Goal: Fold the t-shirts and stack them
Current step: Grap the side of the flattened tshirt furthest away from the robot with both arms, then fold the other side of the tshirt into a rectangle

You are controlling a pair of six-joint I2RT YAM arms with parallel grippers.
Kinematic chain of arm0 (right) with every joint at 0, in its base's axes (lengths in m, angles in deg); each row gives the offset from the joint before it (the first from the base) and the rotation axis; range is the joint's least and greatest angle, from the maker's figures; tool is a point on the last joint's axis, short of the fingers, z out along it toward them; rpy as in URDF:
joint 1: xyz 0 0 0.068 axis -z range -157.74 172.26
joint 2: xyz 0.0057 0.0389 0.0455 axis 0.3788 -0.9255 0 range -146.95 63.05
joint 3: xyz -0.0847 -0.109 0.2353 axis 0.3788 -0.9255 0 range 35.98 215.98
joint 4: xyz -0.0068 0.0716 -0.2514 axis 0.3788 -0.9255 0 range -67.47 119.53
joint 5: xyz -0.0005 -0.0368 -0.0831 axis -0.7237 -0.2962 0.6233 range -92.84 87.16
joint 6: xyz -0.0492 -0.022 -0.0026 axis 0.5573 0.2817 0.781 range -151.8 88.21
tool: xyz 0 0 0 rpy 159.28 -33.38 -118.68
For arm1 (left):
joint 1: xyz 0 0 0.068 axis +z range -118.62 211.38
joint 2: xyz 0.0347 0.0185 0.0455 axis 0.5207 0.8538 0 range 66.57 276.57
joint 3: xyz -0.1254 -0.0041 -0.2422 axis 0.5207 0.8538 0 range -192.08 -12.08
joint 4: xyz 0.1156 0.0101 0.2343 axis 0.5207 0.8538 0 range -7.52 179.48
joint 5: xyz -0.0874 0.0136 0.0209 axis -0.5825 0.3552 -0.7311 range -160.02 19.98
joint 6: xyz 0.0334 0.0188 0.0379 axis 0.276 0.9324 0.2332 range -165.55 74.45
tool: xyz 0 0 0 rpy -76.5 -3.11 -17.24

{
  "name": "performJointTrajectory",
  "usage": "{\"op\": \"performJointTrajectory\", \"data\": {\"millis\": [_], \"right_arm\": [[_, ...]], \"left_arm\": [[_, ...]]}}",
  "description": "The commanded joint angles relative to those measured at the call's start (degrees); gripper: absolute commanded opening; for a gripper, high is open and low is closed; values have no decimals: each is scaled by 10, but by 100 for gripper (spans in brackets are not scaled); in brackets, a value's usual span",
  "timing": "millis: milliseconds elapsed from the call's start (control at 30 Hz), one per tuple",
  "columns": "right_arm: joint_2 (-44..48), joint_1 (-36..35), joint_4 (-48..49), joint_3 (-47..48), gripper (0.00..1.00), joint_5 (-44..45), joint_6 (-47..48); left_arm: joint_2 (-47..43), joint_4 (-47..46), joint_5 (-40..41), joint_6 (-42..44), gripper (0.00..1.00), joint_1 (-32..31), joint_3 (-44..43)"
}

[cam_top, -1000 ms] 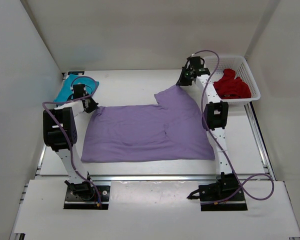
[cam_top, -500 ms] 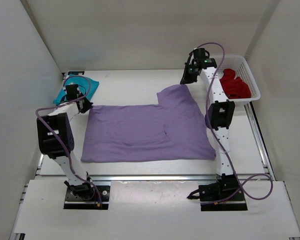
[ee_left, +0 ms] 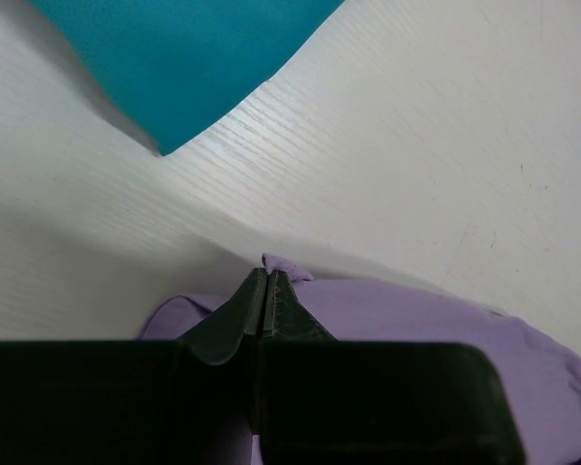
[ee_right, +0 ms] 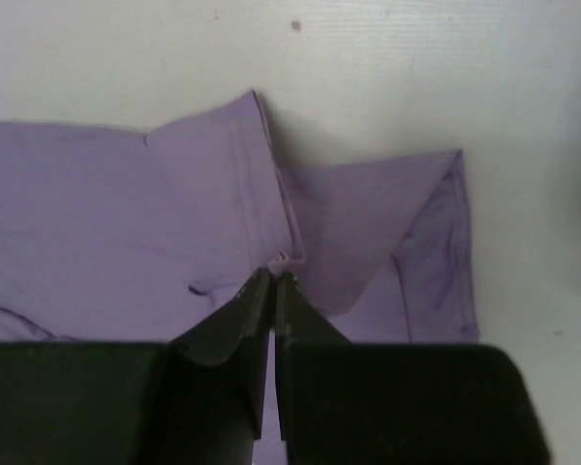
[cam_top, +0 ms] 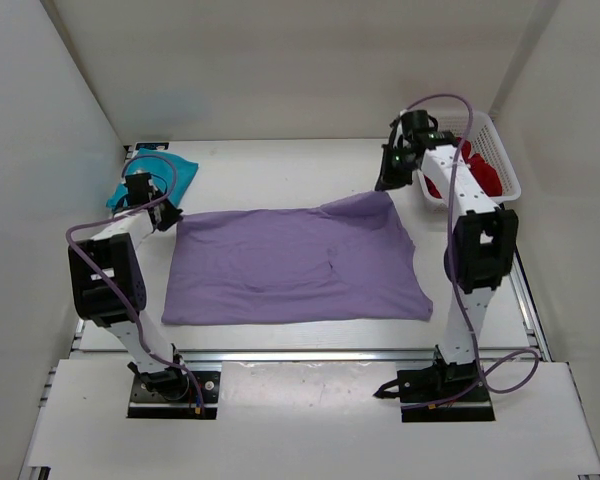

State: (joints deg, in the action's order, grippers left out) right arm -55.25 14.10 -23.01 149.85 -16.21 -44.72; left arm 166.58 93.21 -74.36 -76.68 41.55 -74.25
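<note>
Stretching is what the last second brought: the two arms have drawn apart, and the light purple soft cloth t-shirt (cam_top: 290,265), which a moment ago rose to a peak at its far right corner, now has that corner lifted off the white table (cam_top: 280,165) by the right gripper. The left gripper (cam_top: 168,216) has slid outward to the left and the right gripper (cam_top: 385,183) has swung outward to the right, towards the white plastic mesh basket (cam_top: 502,150). I judge this to be the spreading step, with the garment nearly smooth enough for a first fold; no fold is made yet.

Both pairs of jaws are pressed together on cloth. The left wrist view shows the left fingers pinching a small tuft at the shirt's far left corner, low over the table. The right wrist view shows the right fingers nipping a seam edge near the far right corner, where a sleeve lies spread just beyond.

The left arm reaches forward with its elbow bent outward, its wrist low near the left edge. The right arm stands taller, its forearm angled to the far right beside the basket.

The teal cloth t-shirt (cam_top: 175,170) lies at the far left, just beyond the left gripper, and the dark red cloth t-shirt (cam_top: 487,178) sits bunched in the basket, so two shirts are not yet folded here
</note>
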Motion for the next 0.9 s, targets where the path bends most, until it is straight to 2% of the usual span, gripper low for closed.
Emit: {"op": "performJointTrajectory", "data": {"millis": [0, 300, 467, 867], "right_arm": [[91, 2, 127, -163, 0, -4, -17], [298, 3, 227, -379, 0, 25, -55], [405, -1, 247, -490, 1, 45, -65], [568, 7, 274, -680, 0, 59, -93]], "left_arm": [[-35, -8, -20, -9, 0, 10, 15], [-84, -9, -31, -20, 0, 13, 50], [-113, -6, -40, -27, 0, 25, 78], [-194, 13, -40, -21, 0, 42, 144]]}}
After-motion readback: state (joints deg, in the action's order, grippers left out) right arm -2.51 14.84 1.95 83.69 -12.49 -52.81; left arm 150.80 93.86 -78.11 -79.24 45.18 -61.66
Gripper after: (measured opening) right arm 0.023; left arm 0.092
